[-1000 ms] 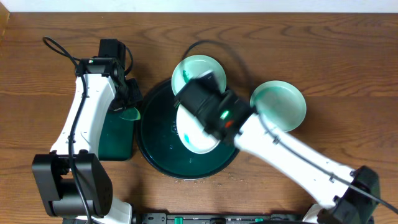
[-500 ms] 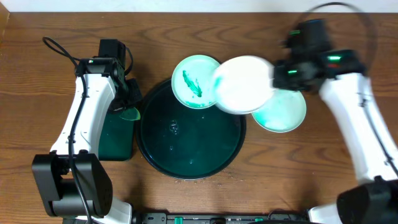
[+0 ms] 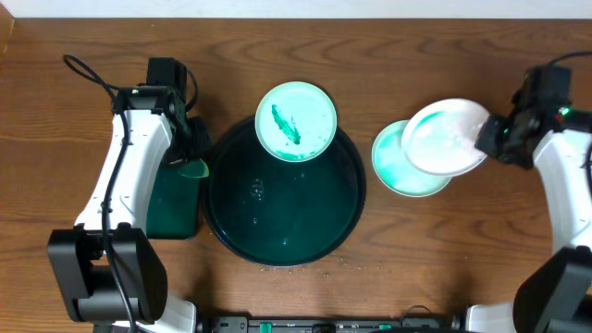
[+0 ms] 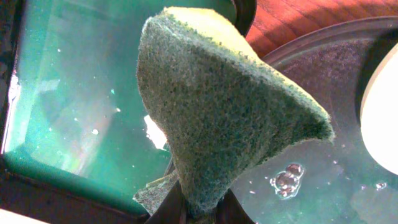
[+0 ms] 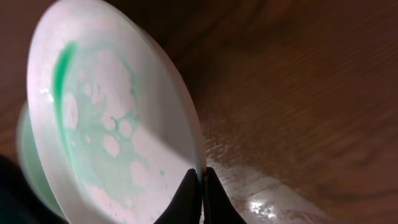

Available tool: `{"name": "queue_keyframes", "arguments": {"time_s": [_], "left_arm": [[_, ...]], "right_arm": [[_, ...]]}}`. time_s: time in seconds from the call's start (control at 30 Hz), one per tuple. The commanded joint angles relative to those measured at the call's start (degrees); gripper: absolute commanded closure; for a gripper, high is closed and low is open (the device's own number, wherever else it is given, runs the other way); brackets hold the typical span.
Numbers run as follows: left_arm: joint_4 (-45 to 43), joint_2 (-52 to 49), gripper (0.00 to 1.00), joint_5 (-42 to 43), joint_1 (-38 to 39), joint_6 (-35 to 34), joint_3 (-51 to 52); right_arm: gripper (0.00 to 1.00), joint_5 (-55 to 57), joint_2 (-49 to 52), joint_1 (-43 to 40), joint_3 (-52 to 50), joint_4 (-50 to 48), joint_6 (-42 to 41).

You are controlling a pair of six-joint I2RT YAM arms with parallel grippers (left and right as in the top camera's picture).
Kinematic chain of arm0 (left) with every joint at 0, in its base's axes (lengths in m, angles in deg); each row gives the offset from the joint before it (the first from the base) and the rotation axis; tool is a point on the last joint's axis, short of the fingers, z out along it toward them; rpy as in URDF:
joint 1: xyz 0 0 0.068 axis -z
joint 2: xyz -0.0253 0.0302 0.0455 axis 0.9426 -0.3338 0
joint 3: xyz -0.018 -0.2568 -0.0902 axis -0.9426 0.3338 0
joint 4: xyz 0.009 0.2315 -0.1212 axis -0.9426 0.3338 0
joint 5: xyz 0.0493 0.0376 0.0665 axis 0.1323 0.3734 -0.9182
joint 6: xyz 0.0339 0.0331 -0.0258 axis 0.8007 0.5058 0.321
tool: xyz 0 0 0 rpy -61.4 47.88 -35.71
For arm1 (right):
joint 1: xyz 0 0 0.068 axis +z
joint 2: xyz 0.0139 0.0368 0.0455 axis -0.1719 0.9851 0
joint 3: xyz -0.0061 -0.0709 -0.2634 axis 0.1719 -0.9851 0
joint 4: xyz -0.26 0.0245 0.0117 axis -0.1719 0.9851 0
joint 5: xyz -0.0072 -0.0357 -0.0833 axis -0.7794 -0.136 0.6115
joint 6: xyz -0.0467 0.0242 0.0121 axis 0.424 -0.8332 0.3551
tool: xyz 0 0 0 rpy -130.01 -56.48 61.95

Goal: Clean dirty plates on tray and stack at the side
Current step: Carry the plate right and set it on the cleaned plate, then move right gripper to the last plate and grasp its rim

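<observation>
The round black tray point(image 3: 277, 222) sits mid-table. A plate with a green smear point(image 3: 296, 121) rests on the tray's far rim. A pale-teal plate point(image 3: 400, 167) lies on the table to the right of the tray. My right gripper point(image 3: 488, 137) is shut on the rim of a wet white plate point(image 3: 444, 137) and holds it tilted over that plate; it also shows in the right wrist view point(image 5: 112, 130). My left gripper point(image 3: 192, 155) is shut on a green sponge point(image 4: 224, 112) at the tray's left edge.
A smaller rectangular dark green tray point(image 3: 172, 205) with liquid lies left of the round tray, under the left arm. Water drops point(image 4: 286, 179) lie on the round tray's floor. The wood by the right plates is wet point(image 5: 267, 199).
My right gripper has carried the white plate off the round tray, to the right, over the plate on the table. The left arm has not moved.
</observation>
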Motion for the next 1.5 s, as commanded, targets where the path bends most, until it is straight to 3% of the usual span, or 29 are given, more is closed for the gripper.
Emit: {"name": "queue_keyframes", "arguments": {"time_s": [0.0,0.23,0.3,0.37,0.43,0.47,0.57,0.83,0.9,1.03,1.23,1.47], "left_arm": [[-0.2,1.1,0.93,-0.7,-0.3,0.8,-0.9],[-0.4,1.1,0.93,-0.7,-0.3,0.8,-0.9],[-0.4,1.1,0.93,-0.7,-0.3,0.8,-0.9],[-0.4,1.1,0.93,-0.7,-0.3,0.7,-0.9],[-0.4,1.1,0.93,-0.7,-0.3,0.7,-0.9],[-0.4,1.1,0.93,-0.7,-0.3,0.8,-0.9],[-0.4,1.1,0.93,-0.7,-0.3,0.8,-0.9],[-0.5,1.1,0.93,-0.7,-0.3,0.8,-0.9],[-0.7,1.1,0.93,-0.7,-0.3,0.7,-0.9],[-0.9,1.1,0.93,-0.7,-0.3,0.7,-0.9],[-0.9,1.1,0.93,-0.7,-0.3,0.7,-0.9],[-0.9,1.1,0.93,-0.7,-0.3,0.7,-0.9]], "right_arm": [[0.99,-4.0,-0.1,0.8,-5.2,-4.4,1.9],[0.98,-10.5,-0.1,3.3,-8.2,-7.0,2.8],[0.93,-11.3,-0.1,4.5,-8.2,-7.0,2.8],[0.79,-11.5,-0.1,5.5,-8.2,-6.6,2.8],[0.55,-11.5,-0.1,6.3,-8.1,-6.1,2.8],[0.48,-11.5,-0.1,6.5,-7.6,-5.4,2.8],[0.44,-11.5,-0.1,6.5,-5.2,-2.5,3.9],[0.36,-12.7,0.7,12.3,9.2,2.9,10.1],[0.39,-12.8,2.9,15.3,13.6,2.9,10.8],[0.44,-13.4,11.5,21.0,24.5,3.8,13.2],[0.44,-13.4,30.2,27.3,46.1,9.5,19.3],[0.51,-14.5,45.0,30.9,57.5,9.7,21.2]]}}
